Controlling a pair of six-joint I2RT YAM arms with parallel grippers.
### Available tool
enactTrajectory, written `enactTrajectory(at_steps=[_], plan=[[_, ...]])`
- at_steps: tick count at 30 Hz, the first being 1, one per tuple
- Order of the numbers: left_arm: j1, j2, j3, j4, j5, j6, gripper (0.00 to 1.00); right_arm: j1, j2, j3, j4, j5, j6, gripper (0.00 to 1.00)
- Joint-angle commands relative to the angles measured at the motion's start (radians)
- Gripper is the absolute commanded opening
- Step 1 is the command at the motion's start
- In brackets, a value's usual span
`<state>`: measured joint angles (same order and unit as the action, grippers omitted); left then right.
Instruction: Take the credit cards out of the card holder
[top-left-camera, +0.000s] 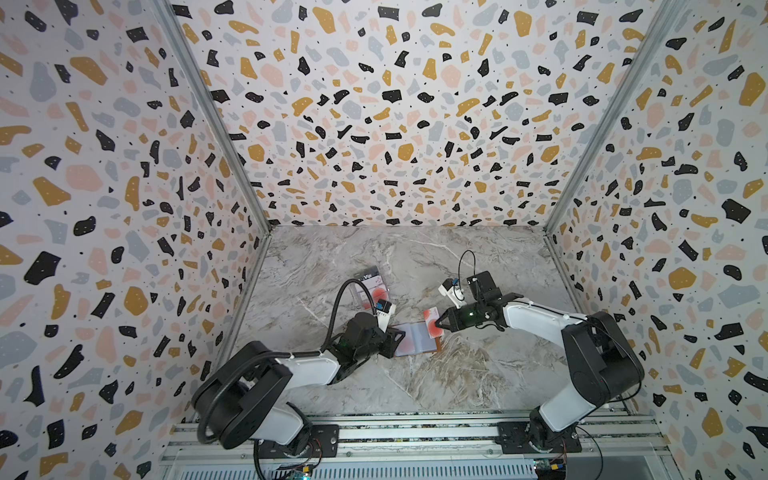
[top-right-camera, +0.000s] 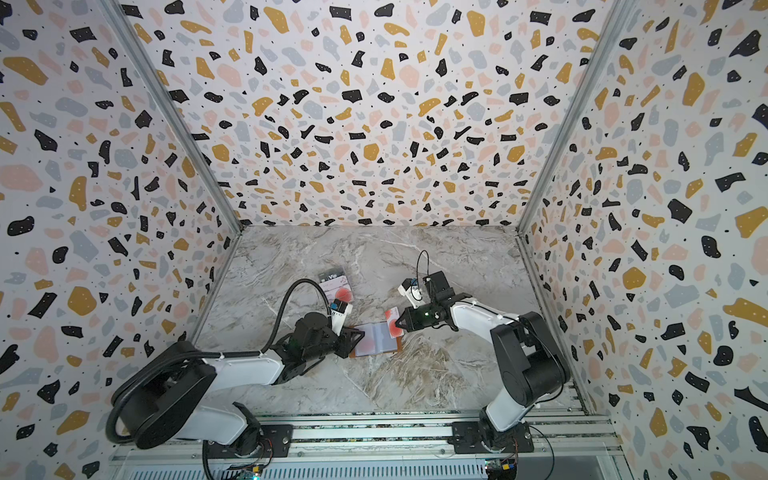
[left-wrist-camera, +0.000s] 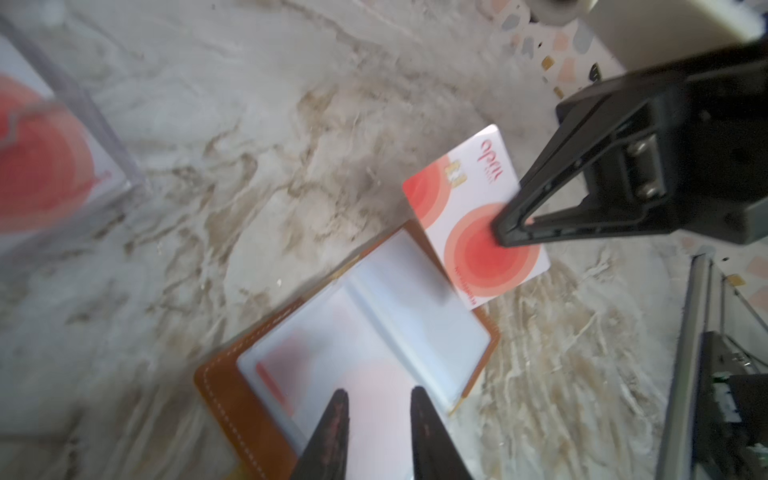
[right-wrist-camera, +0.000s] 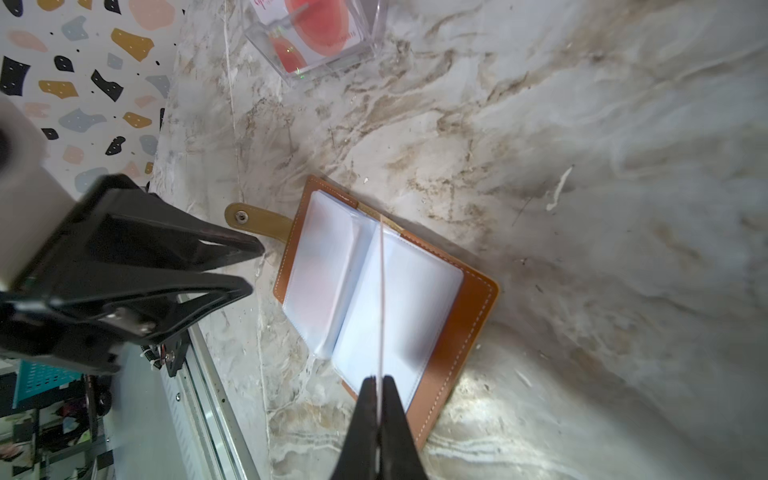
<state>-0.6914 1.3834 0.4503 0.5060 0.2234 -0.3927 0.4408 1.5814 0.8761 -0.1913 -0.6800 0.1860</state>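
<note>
Tan card holder (left-wrist-camera: 232, 399); white card (left-wrist-camera: 461, 208), red circles.

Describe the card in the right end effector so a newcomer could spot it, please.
On the marble table lies an open tan card holder. At its far right corner, the right end effector pinches a white credit card with red circles; unlike those in the clear case, it is gripped.

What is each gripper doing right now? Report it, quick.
Left gripper: open, holding nothing, over the open card holder.
Right gripper: shut on a white credit card with red circles.
</note>
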Motion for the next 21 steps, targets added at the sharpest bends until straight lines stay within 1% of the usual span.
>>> enactTrajectory(at_steps=[1, 2, 5, 9, 12, 16, 21], plan=[[-0.003, -0.081, 0.095, -0.218, -0.002, 0.091, 0.4, -0.005, -0.069, 0.031, -0.08, 0.003, -0.103, 0.0], [-0.003, -0.098, 0.121, -0.261, 0.005, 0.108, 0.42, -0.006, -0.082, 0.03, -0.081, -0.01, -0.115, 0.0], [-0.002, -0.129, 0.193, -0.395, 0.032, 0.164, 0.44, -0.006, -0.111, 0.029, -0.089, -0.061, -0.156, 0.0], [-0.002, -0.145, 0.314, -0.591, 0.058, 0.27, 0.44, -0.001, -0.144, 0.028, -0.098, -0.164, -0.222, 0.0], [-0.001, -0.149, 0.391, -0.709, 0.08, 0.355, 0.44, 0.023, -0.173, 0.039, -0.112, -0.196, -0.281, 0.0], [0.014, -0.144, 0.441, -0.79, 0.134, 0.444, 0.44, 0.07, -0.209, 0.054, -0.138, -0.231, -0.375, 0.0], [0.036, -0.144, 0.474, -0.827, 0.249, 0.504, 0.43, 0.126, -0.219, 0.072, -0.171, -0.238, -0.449, 0.0]])
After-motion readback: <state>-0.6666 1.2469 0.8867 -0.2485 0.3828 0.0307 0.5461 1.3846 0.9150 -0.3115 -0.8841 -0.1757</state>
